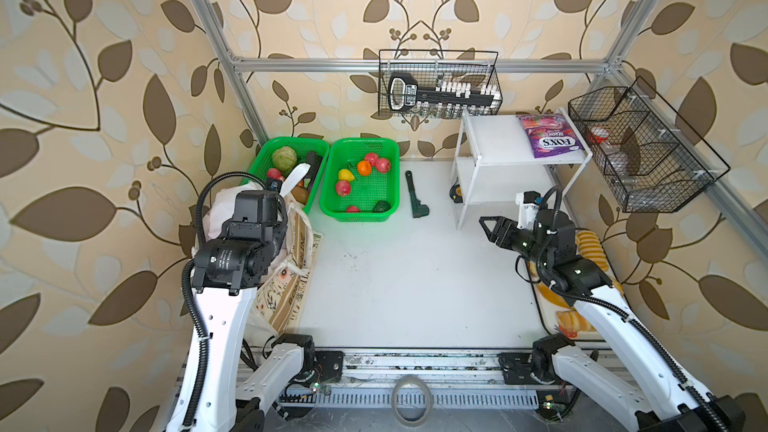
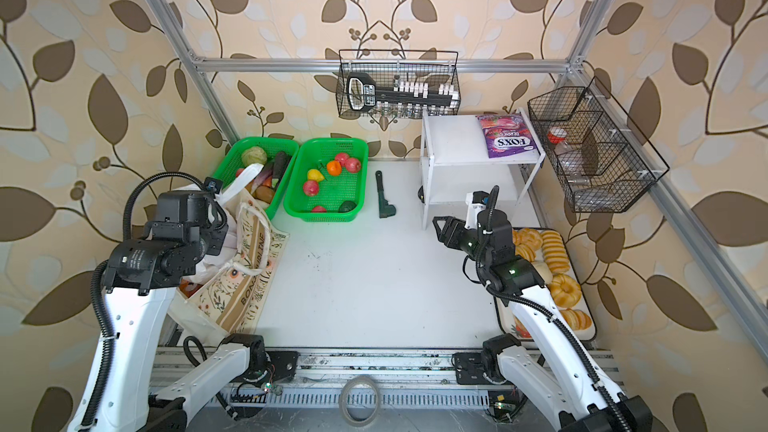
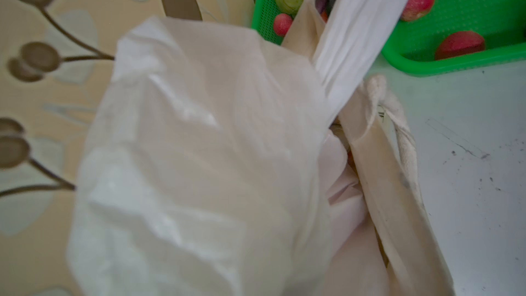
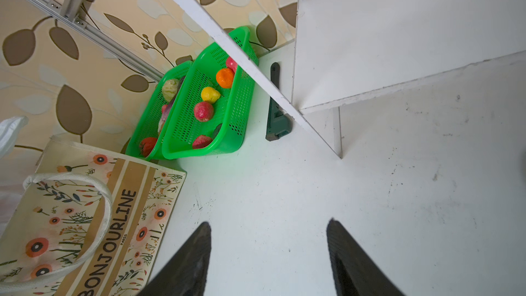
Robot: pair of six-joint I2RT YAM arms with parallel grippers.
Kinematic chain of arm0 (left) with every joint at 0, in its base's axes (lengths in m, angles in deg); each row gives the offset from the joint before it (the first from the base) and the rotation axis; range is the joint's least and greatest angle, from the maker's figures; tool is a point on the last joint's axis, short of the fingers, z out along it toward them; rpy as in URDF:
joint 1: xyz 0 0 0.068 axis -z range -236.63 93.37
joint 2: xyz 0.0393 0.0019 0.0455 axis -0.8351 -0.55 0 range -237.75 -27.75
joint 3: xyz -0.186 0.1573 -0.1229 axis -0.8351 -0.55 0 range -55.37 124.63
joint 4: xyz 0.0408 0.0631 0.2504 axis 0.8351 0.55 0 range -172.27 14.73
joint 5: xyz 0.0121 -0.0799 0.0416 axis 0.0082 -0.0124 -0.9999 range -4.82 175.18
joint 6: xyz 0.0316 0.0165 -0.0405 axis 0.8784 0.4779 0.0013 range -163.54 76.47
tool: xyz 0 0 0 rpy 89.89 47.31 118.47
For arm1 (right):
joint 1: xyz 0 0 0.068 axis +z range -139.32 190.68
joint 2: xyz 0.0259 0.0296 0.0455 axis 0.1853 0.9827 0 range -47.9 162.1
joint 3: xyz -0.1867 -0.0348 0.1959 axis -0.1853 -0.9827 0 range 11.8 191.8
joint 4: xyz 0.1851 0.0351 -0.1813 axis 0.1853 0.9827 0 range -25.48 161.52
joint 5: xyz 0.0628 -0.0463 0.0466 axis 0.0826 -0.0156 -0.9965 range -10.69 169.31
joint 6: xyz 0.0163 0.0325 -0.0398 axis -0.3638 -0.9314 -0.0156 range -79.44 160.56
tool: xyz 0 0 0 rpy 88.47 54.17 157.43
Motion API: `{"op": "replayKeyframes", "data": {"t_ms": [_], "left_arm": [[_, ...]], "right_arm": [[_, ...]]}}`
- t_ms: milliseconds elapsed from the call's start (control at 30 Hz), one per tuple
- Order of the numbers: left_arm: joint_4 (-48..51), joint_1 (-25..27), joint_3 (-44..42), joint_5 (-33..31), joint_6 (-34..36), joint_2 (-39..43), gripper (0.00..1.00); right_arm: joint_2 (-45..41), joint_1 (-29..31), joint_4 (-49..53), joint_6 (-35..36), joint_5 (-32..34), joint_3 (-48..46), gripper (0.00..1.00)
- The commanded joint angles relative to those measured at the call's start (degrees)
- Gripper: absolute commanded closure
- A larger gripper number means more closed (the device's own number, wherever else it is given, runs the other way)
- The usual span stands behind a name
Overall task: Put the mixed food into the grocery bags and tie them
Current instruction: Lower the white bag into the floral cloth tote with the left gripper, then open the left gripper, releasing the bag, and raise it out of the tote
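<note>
The white plastic bag (image 3: 199, 152) sits inside the cream cloth tote (image 1: 291, 284) at the left edge of the table, with one loop handle (image 1: 295, 176) sticking up. My left arm's wrist (image 1: 249, 214) hangs over the bag. In the left wrist view the film bunches right over the jaws and hides them. An orange (image 1: 364, 167), a yellow pear (image 1: 345, 175) and red apples (image 1: 382, 164) lie in the right green basket (image 1: 361, 216). A purple FOX'S packet (image 1: 548, 137) lies on the white shelf (image 1: 490, 135). My right gripper (image 4: 269, 223) hovers open and empty over bare table in front of the shelf.
The left green basket (image 1: 266, 151) holds cabbage and other vegetables. A dark green toy tool (image 1: 415, 195) lies beside the fruit basket. A tray of bread rolls (image 2: 557, 268) sits under my right arm. Wire baskets hang on the back rail (image 1: 440, 85) and the right rail (image 1: 640, 151).
</note>
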Motion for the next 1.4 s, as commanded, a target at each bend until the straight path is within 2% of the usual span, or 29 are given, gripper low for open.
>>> {"op": "replayKeyframes", "data": {"t_ms": [0, 67, 300, 433, 467, 500, 533, 667, 700, 767, 867, 900, 967, 1033, 1167, 1233, 1367], "left_arm": [[7.42, -0.94, 3.49, 9.47, 0.53, -2.12, 1.0], [9.8, -1.87, 4.13, 12.58, -1.11, -4.57, 1.0], [7.15, -8.08, 2.28, 18.2, -7.42, -8.11, 1.0], [6.83, -10.81, 2.8, 22.2, -11.36, -12.74, 0.98], [6.93, -11.04, 3.34, 21.59, -11.88, -13.84, 0.71], [7.15, -11.12, 4.6, 19.94, -12.73, -14.78, 0.35], [7.22, -11.14, 6.32, 17.45, -14.0, -15.5, 0.24], [3.77, -11.13, 12.06, 17.13, -15.02, -13.94, 0.15], [2.08, -11.14, 12.3, 17.56, -15.08, -13.22, 0.15], [0.22, -11.14, 12.09, 17.39, -15.13, -13.09, 0.25], [0.05, -11.61, 9.15, 14.57, -15.82, -14.88, 0.65], [-0.17, -12.19, 7.3, 13.81, -16.42, -15.29, 0.73], [-0.39, -13.51, 3.71, 14.69, -17.14, -15.52, 0.73], [-2.02, -14.92, -1.01, 15.21, -18.8, -14.92, 0.64], [-8.32, -17.09, -10.45, 16.24, -20.88, -13.49, 0.53], [-11.31, -18.02, -14.23, 17.8, -21.73, -14.67, 0.53], [-13.79, -18.2, -16.33, 17.81, -22.85, -17.42, 0.55]], "right_arm": [[0.98, 0.21, -0.75, 0.95, -1.37, 3.04, 0.35], [1.68, 0.18, -0.89, 1.31, -1.6, 3.81, 0.35], [3.36, -0.44, 0.19, 2.91, -2.59, 6.43, 0.35], [3.31, -1.77, 0.14, 3.31, -3.67, 6.68, 0.35], [3.34, -2.14, 0.16, 3.34, -3.92, 6.79, 0.35], [3.23, -2.62, 0.29, 3.34, -4.3, 6.9, 0.35], [3.09, -3.12, 0.4, 3.41, -4.71, 6.92, 0.35], [2.01, -4.75, 0.67, 3.59, -4.95, 6.24, 0.35], [1.86, -4.99, 0.66, 3.52, -5.09, 5.9, 0.35], [1.5, -5.38, 0.65, 3.19, -5.25, 5.48, 0.35], [0.77, -5.38, 0.46, 2.56, -5.31, 4.78, 0.35], [0.48, -5.37, 0.4, 2.45, -5.37, 4.56, 0.35], [0.11, -5.47, 0.39, 2.43, -5.27, 4.29, 0.35], [-0.09, -5.49, 0.6, 2.68, -5.21, 4.28, 0.35], [-0.09, -6.15, 0.95, 3.0, -5.68, 4.46, 0.35], [-0.16, -6.39, 0.94, 3.07, -5.85, 4.37, 0.35], [-0.63, -6.83, 1.47, 3.13, -6.14, 4.38, 0.35]]}}
